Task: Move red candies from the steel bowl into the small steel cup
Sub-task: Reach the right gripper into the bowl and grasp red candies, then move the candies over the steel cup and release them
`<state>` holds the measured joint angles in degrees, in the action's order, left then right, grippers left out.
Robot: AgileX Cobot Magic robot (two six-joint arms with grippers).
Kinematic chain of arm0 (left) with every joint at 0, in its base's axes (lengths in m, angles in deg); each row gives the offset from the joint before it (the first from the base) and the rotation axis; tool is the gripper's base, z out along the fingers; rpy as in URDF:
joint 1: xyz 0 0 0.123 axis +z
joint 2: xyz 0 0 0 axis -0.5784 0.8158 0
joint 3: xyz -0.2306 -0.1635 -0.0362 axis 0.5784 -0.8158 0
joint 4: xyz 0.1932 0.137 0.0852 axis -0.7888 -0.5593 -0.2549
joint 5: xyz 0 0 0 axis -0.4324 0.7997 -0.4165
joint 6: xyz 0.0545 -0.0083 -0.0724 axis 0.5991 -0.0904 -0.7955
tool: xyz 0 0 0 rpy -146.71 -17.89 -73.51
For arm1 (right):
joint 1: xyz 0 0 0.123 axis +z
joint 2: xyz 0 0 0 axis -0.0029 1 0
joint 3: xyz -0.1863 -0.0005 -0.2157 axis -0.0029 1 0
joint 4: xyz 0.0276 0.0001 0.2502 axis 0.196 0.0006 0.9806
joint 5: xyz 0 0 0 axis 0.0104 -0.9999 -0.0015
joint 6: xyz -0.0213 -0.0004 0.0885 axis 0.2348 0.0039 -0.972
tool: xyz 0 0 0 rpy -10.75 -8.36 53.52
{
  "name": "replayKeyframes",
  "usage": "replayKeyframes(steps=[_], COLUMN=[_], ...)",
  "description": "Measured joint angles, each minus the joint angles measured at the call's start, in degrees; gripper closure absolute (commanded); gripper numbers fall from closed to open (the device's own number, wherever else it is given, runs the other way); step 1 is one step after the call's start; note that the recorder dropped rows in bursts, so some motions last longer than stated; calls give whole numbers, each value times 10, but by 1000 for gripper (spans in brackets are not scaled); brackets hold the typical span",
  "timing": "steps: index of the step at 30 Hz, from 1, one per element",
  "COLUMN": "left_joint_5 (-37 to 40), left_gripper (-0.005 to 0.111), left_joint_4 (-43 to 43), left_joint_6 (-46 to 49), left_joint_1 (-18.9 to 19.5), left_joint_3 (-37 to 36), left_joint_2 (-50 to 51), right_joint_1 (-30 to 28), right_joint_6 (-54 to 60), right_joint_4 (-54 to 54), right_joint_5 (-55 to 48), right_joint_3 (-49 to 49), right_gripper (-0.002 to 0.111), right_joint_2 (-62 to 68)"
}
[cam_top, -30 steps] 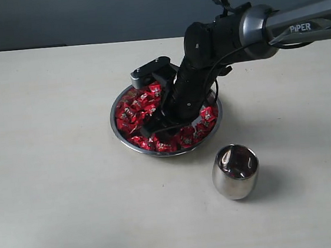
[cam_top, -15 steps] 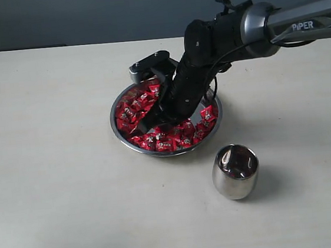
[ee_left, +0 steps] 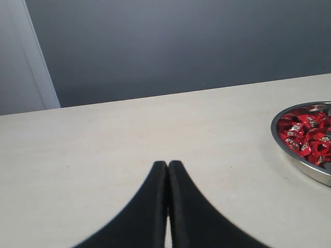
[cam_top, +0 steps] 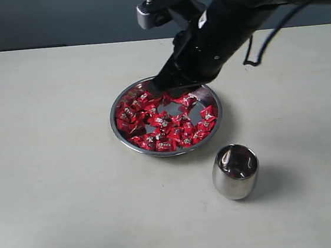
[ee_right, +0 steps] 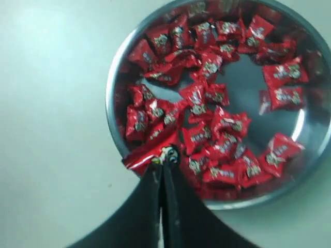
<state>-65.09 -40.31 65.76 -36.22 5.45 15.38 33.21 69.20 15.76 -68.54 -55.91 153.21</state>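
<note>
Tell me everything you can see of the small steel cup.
The small steel cup is an egg-rounded, handleless tumbler of mirror-polished metal, with bright highlights on its wall. It stands upright on the pale table, mouth up, and no red shows in its mouth. It sits near the steel bowl, toward the camera and to the right of it, with a clear gap between them. Only the table touches it.

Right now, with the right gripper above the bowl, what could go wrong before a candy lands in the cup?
1. The right gripper, shut, seems to pinch one candy only by its wrapper edge; it could slip out during the carry.
2. The cup is narrow and round-bodied, so a release could miss its mouth, or a bump from the arm could tip it.
</note>
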Motion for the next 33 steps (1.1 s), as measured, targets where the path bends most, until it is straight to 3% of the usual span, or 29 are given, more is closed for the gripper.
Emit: replayKeyframes(steps=[5,11,25,33], left_joint_5=[0,0,0,0], left_gripper=[106,106,106,106], left_joint_4=[-1,-1,-1,-1], left_joint_6=[0,0,0,0], left_joint_1=[0,0,0,0], left_joint_3=[0,0,0,0], left_joint_2=[0,0,0,0], right_joint_1=[0,0,0,0], right_joint_6=[-89,-118,-129,-128], right_joint_4=[-72,-87,-92,-93], right_joint_5=[-4,10,32,52], right_joint_3=[101,195,269,272], right_gripper=[109,109,108,72], right_joint_2=[-101,-170,-174,-169])
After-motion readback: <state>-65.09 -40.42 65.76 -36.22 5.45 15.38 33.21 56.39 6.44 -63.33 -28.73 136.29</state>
